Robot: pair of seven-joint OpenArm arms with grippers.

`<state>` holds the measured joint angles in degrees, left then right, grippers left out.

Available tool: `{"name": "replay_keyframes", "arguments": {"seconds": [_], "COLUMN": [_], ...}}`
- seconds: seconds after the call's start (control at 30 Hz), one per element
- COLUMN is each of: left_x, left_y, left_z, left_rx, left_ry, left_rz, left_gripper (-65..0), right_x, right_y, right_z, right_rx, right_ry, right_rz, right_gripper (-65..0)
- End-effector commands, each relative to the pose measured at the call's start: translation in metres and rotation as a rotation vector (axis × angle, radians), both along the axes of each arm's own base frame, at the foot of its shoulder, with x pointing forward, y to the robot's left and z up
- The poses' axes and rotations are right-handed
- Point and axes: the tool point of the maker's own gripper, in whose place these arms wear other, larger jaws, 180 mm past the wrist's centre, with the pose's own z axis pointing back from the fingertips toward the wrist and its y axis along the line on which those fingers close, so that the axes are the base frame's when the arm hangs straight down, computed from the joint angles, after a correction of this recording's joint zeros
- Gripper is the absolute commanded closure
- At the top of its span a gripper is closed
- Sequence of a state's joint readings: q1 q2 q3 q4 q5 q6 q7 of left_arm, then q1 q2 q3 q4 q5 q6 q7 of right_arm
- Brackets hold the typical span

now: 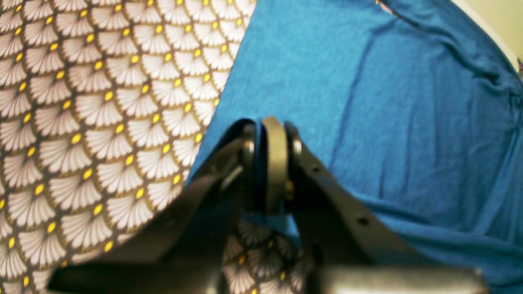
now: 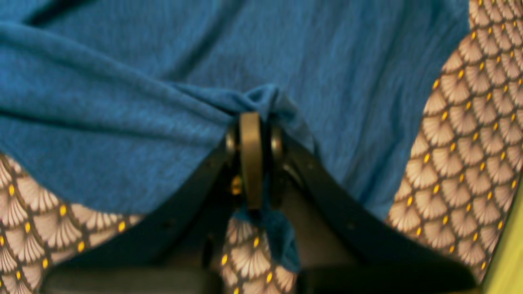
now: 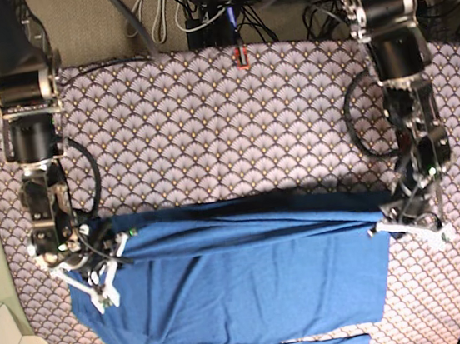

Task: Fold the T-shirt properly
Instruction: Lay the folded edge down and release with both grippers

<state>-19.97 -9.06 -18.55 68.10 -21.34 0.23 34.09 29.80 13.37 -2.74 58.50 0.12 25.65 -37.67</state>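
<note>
Across the near half of the table (image 3: 207, 124), the T-shirt (image 3: 245, 292) lies spread wide, its lower part cut off by the bottom edge of the base view, so its far hem or collar end cannot be made out. It is a soft, medium-blue knit with long shallow creases running across it and a raised fold along its far edge. The table wears a cloth printed with pale fan-shaped scales, each with a small yellow dot. The left end effector (image 1: 269, 163) is closed on a pinch of the blue fabric at the shirt's edge; the cloth shows between its dark, blurred jaws. The right end effector (image 2: 253, 159) is likewise clamped on a bunched corner of the shirt, a scrap of knit hanging below the jaws.
</note>
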Motion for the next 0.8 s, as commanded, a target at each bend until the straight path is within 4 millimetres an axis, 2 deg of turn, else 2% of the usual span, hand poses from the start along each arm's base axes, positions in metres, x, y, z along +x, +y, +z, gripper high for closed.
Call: {"name": "replay_keyframes", "arguments": {"seconds": [0.0, 0.3, 0.53, 0.77], "left_x": [0.014, 0.033, 0.033, 0.032], "left_y": [0.007, 0.007, 0.007, 0.007], "left_z": [0.023, 0.028, 0.026, 0.024], "left_rx": [0.015, -0.012, -0.013, -0.013], "left_ry": [-0.063, -0.062, -0.056, -0.053], "left_rz": [0.012, 0.019, 0.019, 0.020], "left_gripper": [-0.3, -0.3, -0.3, -0.3], "right_x": [0.016, 0.024, 0.027, 0.039], "right_y": [-0.005, 0.000, -0.002, -0.004], "right_z": [0.026, 0.035, 0.009, 0.009], "right_rx": [0.001, 0.020, 0.077, 0.119], "right_ry": [-0.074, -0.130, -0.103, -0.138], "right_rz": [-0.004, 0.007, -0.015, -0.026], "right_gripper": [0.0, 0.0, 0.0, 0.0]}}
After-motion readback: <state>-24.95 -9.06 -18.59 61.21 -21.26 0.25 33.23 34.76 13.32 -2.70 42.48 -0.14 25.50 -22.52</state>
